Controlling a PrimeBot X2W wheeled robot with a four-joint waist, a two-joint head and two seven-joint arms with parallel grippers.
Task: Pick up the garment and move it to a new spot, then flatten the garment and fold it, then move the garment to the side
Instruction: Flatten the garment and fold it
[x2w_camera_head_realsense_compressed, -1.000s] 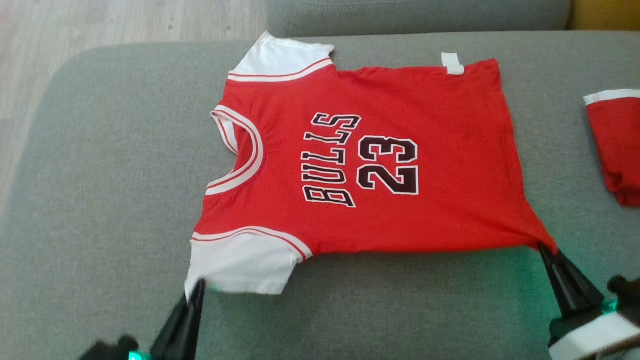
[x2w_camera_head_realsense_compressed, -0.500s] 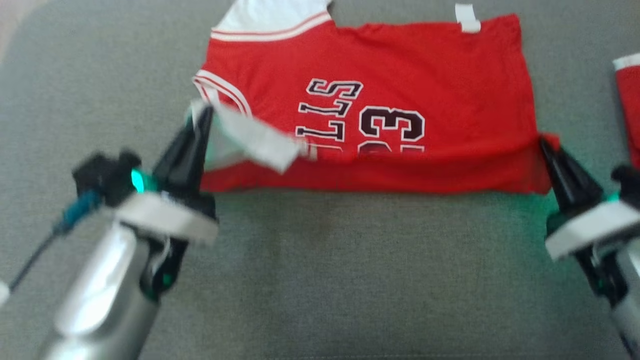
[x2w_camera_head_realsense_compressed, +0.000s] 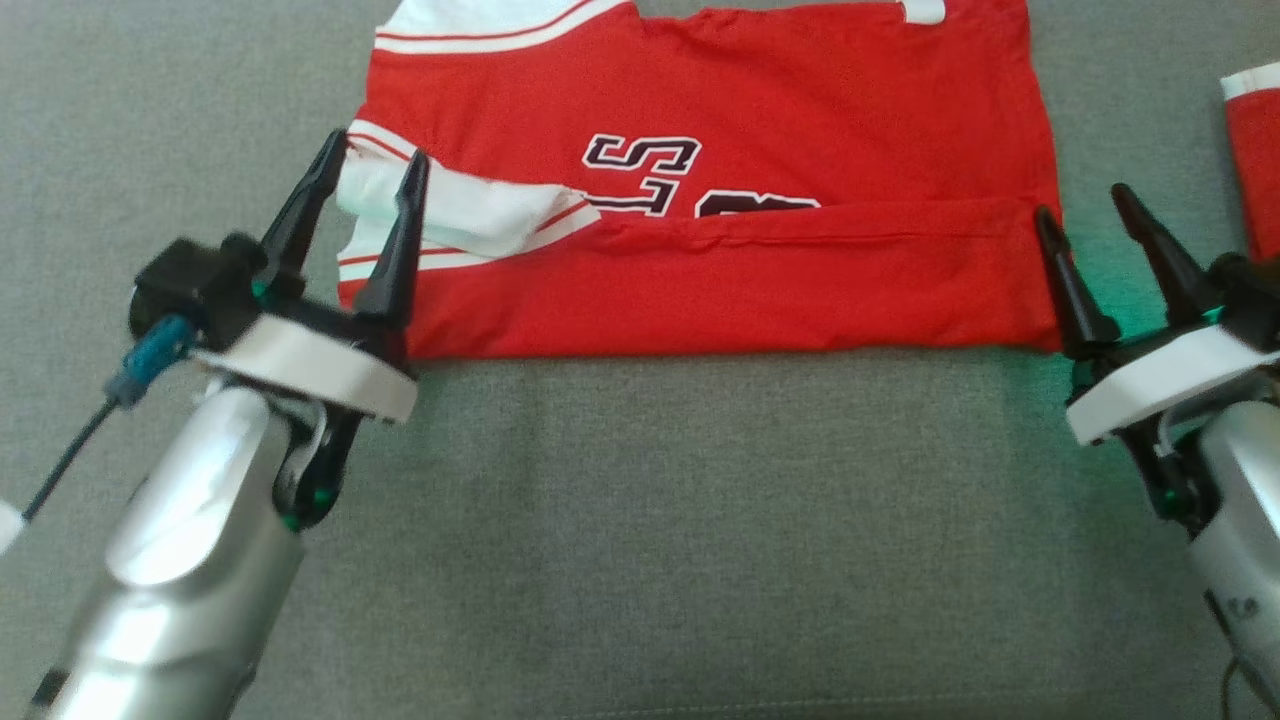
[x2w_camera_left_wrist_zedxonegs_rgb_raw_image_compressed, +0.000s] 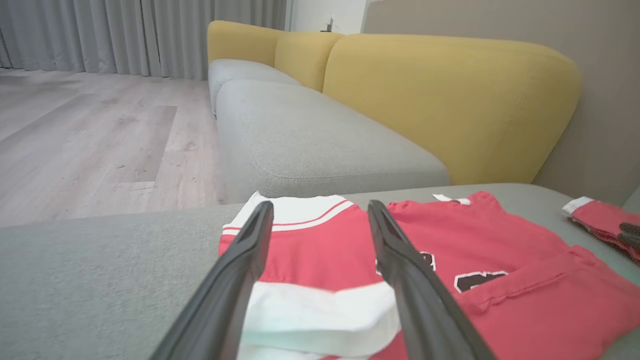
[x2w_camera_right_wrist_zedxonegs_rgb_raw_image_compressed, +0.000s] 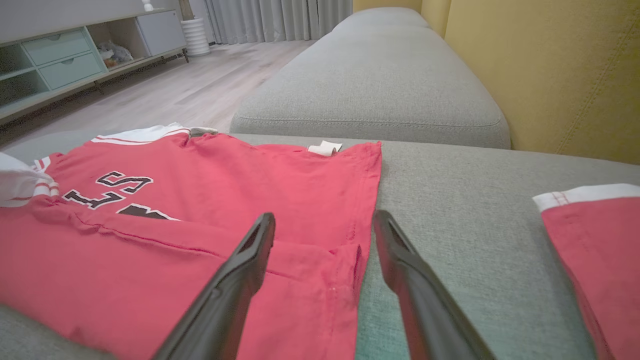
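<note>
- Across the whole foreground, the broad grey fabric sofa cushion (x2w_camera_head_realsense_compressed: 640, 520) carries everything, and the left wrist view shows a mustard-yellow padded backrest (x2w_camera_left_wrist_zedxonegs_rgb_raw_image_compressed: 450, 100) behind the next seat.
- On the far half of that cushion lies the red short-sleeved basketball jersey with black lettering (x2w_camera_head_realsense_compressed: 760, 110), its near half doubled over the chest so the fold edge covers the lower part of the print.
- Left gripper (x2w_camera_head_realsense_compressed: 378, 148): released, and there it is with its two dark fingers spread wide. They straddle the jersey's white sleeve (x2w_camera_head_realsense_compressed: 450, 210), which lies turned in over the red body.
- Right gripper (x2w_camera_head_realsense_compressed: 1080, 200): also let go, fingers apart at the jersey's right end. One finger is over the doubled hem, the other over bare cushion just beside it.
- Off to the right, apart from the jersey, sits a second folded red cloth piece with a white band (x2w_camera_head_realsense_compressed: 1262, 160).
- Smallest of all, a white label tab (x2w_camera_head_realsense_compressed: 922, 10) pokes out at the jersey's far edge.
</note>
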